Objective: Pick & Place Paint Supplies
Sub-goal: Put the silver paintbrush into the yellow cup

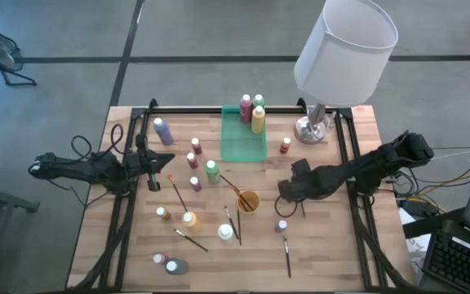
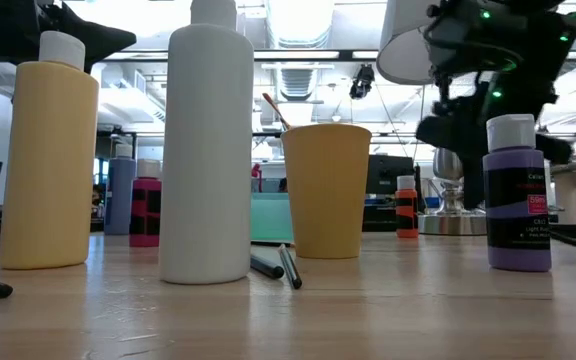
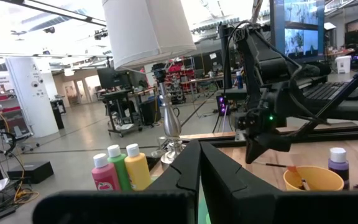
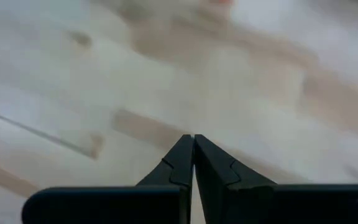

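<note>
The left gripper (image 1: pixel 172 177) is hovering by the table's (image 1: pixel 333 245) left edge, jaws pressed together, holding nothing. Paint bottles (image 1: pixel 211 171) and brushes (image 1: pixel 178 194) are crowding the middle — three bottles are standing in the green tray (image 1: pixel 244 147). Right of the cup (image 1: pixel 248 201), the right gripper (image 1: pixel 282 189) is hanging over bare wood, jaws closed and empty.

Grey concrete floor (image 1: pixel 219 33), ceiling lights (image 2: pixel 298 20) overhead
</note>
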`<control>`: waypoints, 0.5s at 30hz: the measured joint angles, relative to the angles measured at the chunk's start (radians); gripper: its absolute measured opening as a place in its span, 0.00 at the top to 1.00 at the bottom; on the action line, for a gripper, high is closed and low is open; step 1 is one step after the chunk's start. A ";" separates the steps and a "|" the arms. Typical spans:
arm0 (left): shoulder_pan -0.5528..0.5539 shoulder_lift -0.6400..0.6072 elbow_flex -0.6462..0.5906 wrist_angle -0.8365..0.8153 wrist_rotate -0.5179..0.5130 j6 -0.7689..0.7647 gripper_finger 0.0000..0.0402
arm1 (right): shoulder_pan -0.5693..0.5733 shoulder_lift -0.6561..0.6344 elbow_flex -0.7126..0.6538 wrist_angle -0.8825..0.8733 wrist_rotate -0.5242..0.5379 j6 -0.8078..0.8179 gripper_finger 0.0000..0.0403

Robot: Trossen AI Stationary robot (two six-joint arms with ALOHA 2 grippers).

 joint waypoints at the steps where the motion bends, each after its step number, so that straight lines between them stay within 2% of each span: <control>1: 0.000 0.000 0.000 0.000 0.000 0.000 0.96 | -0.004 0.000 0.000 0.020 0.025 -0.026 0.98; 10: 0.000 0.000 0.000 0.000 0.000 0.000 0.96 | -0.008 -0.014 0.000 0.162 0.288 -0.224 0.98; 15: 0.000 0.000 0.000 0.000 0.000 0.000 0.96 | -0.008 -0.037 0.000 0.319 0.388 -0.422 0.98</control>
